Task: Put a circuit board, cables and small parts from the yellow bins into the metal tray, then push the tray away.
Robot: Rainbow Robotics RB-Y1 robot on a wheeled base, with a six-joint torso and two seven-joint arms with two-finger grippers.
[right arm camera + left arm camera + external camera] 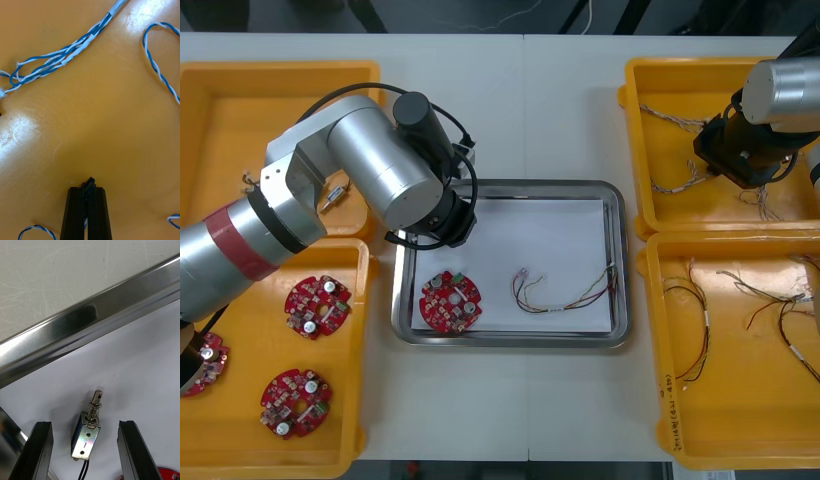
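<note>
Pale worktop (510,110) carries four yellow plastic bins (280,68). The right pincer (87,187) hangs low over the far right bin's floor. Its black fingers are pressed together, with a dark nub at the tips that I cannot identify. Twisted blue and white cables (56,60) lie ahead of it, apart. They look limp and light, best taken at the taped bundle.

A shiny rectangular metal tray (621,260), white inside, lies under the left pincer (85,423), whose fingers stand spread. A round red circuit board (450,302) and a thin red and yellow cable (565,295) rest beside that pincer. Between its fingers, touching neither, lies a small metal part (87,437) with a spring and pin. It looks rigid, smooth and probably slippery, so grip its flat block.
</note>
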